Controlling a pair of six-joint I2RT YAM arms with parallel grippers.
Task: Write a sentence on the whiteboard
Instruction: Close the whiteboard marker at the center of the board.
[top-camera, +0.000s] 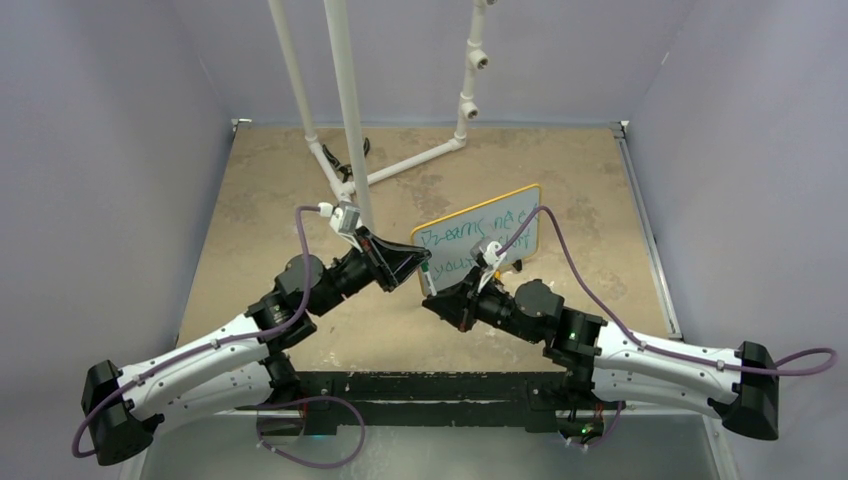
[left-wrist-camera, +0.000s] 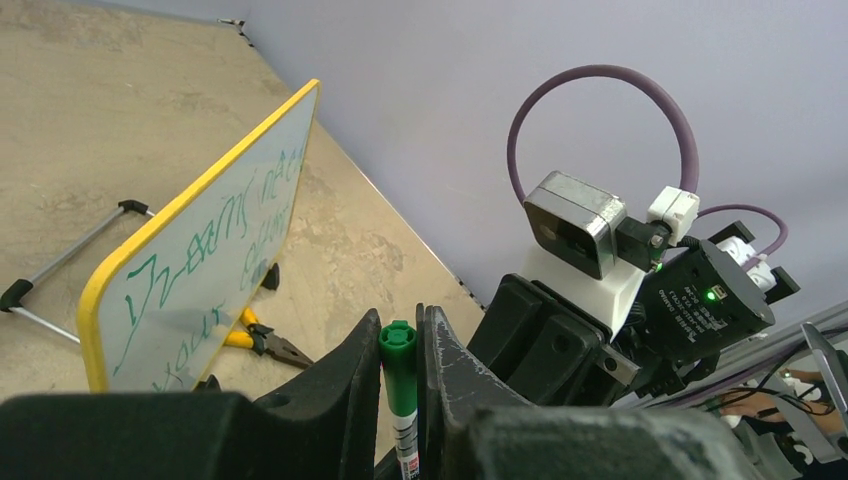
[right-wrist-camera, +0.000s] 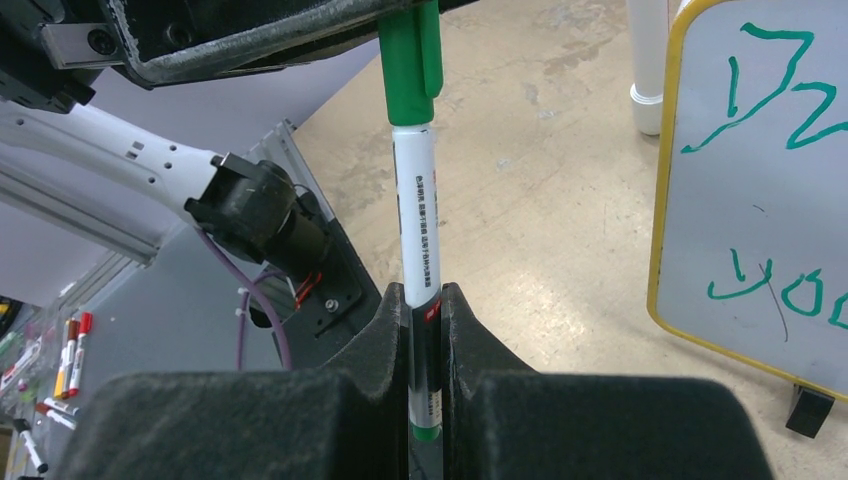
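From above, the whiteboard (top-camera: 478, 203) stands upright on the desk (top-camera: 270, 200), right of centre, its written face turned toward the arms so that both can reach it. The sentence (top-camera: 480, 232) runs in two green lines and looks unfinished. Just in front of the board's lower left corner the left gripper (top-camera: 424, 264) and the right gripper (top-camera: 432, 300) meet nose to nose with the marker (top-camera: 428, 282) between them. That is a two-handed hold rather than a writing pose.

In the left wrist view, the left gripper (left-wrist-camera: 400, 335) is narrowed onto the green cap (left-wrist-camera: 398, 345), pinching it near its closed end so the rest of the pen stays free. The whiteboard (left-wrist-camera: 215, 285) leans back on its black feet, which explains why the lettering (left-wrist-camera: 235, 215) reads at a slant from here. Yellow-handled pliers (left-wrist-camera: 262, 340) lie on the desk at the foot of the board.

In the right wrist view, the right gripper (right-wrist-camera: 425, 300) is clamped on the lower barrel of the marker (right-wrist-camera: 417, 220), holding it straight. The cap (right-wrist-camera: 410, 50) sits on the far end, gripped from above by the other arm. With each gripper on its own part and the two lined up along the pen's axis, I judge this to be a cap pull or a cap push. Which of the two I cannot tell. The whiteboard (right-wrist-camera: 760, 210) stands just to the right, apart from the pen.
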